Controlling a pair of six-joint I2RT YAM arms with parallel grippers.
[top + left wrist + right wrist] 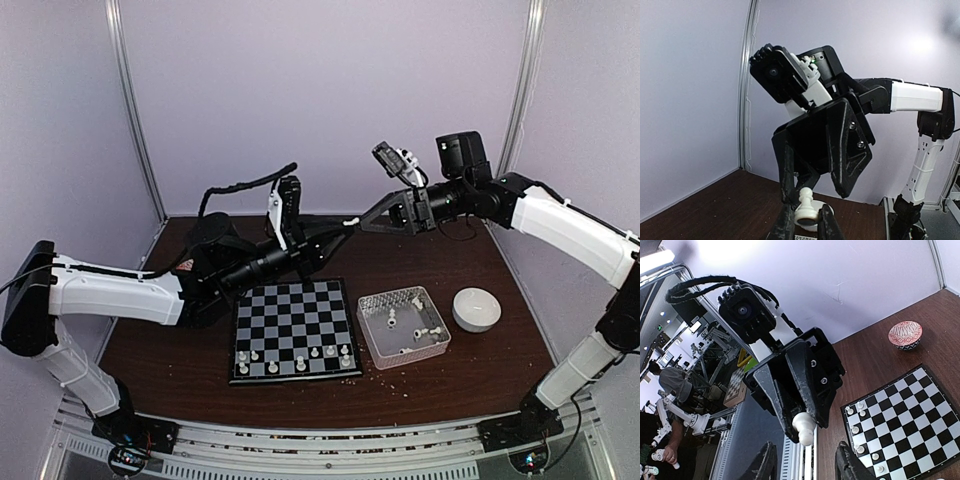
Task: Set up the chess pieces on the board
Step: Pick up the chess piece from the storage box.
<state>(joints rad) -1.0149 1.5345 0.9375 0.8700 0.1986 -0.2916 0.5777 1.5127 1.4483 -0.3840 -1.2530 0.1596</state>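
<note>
One white chess piece (806,210) was held in the air above the far part of the surface (170,350), behind the board (293,318) and touching nothing below it. The left jaws were clenched on it, their two fingertips (785,226) pressing the sides of its wide base, with its round head pointing away from the left wrist and toward the other arm. The right jaws stood released and spread wide, facing the left ones nearly tip to tip. In the right wrist view the piece sat in line with the gap between the right fingertips (850,465), just beyond them and touching neither. Seen from above, the left arm (110,290) reached in from the left and the right arm (570,230) from the right, and the two met over the far edge of the board. The board itself lay flat on the surface, between the two arm bases. A handful of white chess pieces (315,352) stood on its two nearest rows, with the other rows bare. Just right of the board lay a clear plastic tray (367,330) holding a few more loose pieces (392,318), some lying on their sides. A small white bowl (476,308) sat on the surface just to the right of the tray.
</note>
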